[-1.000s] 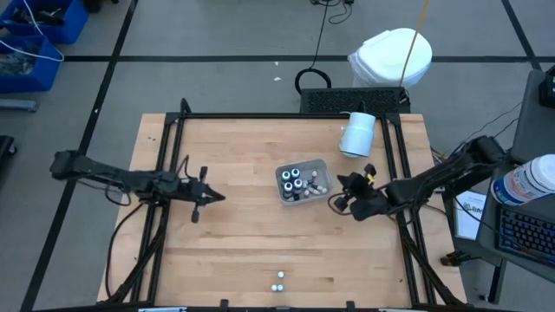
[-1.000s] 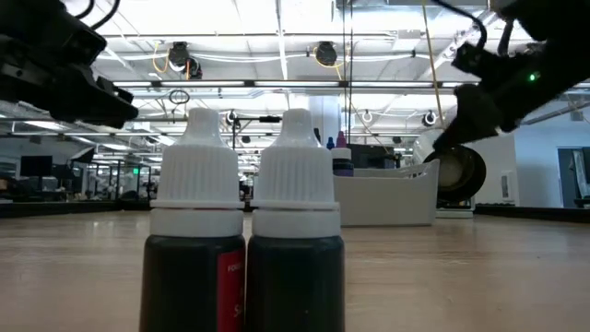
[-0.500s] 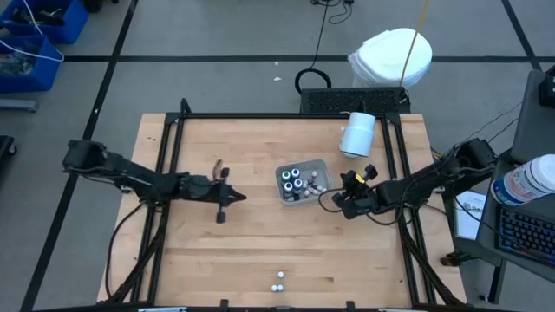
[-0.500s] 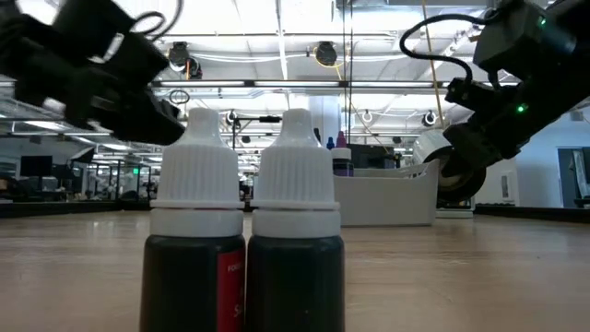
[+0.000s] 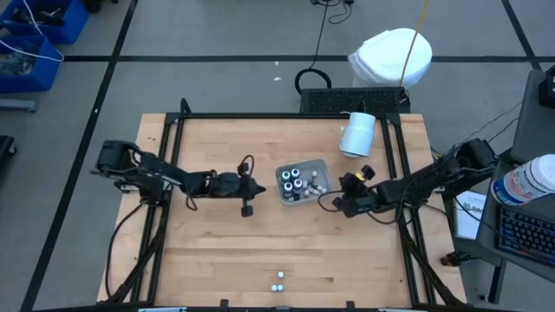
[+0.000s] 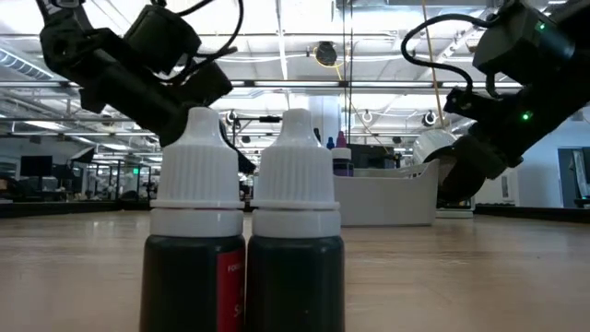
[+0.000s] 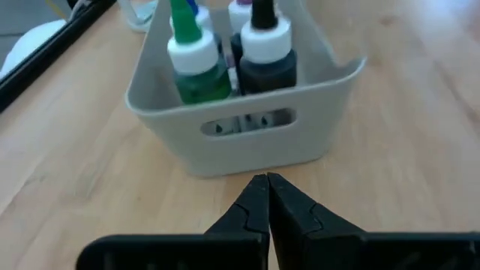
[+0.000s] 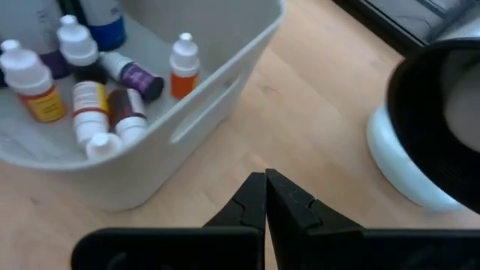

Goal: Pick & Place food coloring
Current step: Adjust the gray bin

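Risk: my left gripper (image 7: 268, 184) sits pinched shut just short of the grey tray (image 7: 247, 139) wall; pushing on shoves the tray instead of reaching the food coloring (image 7: 229, 64) standing inside, beyond my tips. Right gripper (image 8: 265, 187) also pinched shut, empty, beside the tray's opposite wall. Both arms low, stretched inward.

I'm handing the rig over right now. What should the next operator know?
Left pincer: shut, empty, just short of the tray on its left side.
Right pincer: shut, empty, by the tray's right side.
Bottles: most sit in the tray, some upright, some lying. Three bottles stand at the table's front edge.
Done: cannot tell which were placed.
Left: those three are likely next.
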Robot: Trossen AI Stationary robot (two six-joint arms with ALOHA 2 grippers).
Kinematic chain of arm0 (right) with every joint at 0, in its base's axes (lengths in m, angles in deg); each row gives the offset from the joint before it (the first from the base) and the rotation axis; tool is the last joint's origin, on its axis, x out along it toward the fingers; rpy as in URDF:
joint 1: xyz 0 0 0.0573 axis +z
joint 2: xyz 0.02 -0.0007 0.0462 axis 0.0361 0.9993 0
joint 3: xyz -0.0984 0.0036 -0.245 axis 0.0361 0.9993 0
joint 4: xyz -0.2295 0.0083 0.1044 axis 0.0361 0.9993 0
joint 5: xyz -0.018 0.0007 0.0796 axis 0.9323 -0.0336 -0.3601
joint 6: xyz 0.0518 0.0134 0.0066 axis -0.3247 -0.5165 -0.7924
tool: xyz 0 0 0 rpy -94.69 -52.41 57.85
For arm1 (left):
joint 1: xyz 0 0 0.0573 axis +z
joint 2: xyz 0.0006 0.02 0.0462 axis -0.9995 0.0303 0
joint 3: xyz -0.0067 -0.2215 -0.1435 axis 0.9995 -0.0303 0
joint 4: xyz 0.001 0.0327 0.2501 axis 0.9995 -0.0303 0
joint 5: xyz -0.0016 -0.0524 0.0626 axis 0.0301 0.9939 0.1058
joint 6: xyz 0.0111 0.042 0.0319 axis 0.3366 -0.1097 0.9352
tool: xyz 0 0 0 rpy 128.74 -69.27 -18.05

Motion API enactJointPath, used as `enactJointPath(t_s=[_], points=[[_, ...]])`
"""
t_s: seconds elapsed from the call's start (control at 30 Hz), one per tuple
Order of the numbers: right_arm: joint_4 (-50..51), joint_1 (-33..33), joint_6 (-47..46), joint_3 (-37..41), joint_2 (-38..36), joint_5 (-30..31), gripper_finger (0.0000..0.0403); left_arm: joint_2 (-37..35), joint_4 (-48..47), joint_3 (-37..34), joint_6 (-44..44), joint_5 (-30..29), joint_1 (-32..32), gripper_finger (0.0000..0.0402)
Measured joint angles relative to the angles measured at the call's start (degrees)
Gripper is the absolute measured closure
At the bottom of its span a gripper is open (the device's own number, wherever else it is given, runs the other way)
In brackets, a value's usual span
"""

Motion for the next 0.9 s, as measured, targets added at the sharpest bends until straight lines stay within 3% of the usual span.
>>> enactJointPath(t_s=[0.2, 0.43, 0.7, 0.9], points=[[-17.23, -1.93, 8.90, 7.19, -0.02, -3.38, 0.0403, 1.34, 0.07, 0.32, -0.12, -0.05, 1.41, 0.0397], [-32.01, -4.44, 5.44, 16.20, -0.02, -5.78, 0.0403, 1.36, 0.07, 0.32, -1.20, -0.07, 2.27, 0.0398], [-34.34, -4.28, 4.60, 19.71, -0.04, -6.09, 0.0403, 1.36, 0.05, 0.32, -0.78, -0.07, 2.50, 0.0398], [-37.59, -4.28, 9.21, 19.73, -0.04, -6.22, 0.0403, 1.36, -0.27, 0.32, -0.20, -0.07, 3.41, 0.0390]])
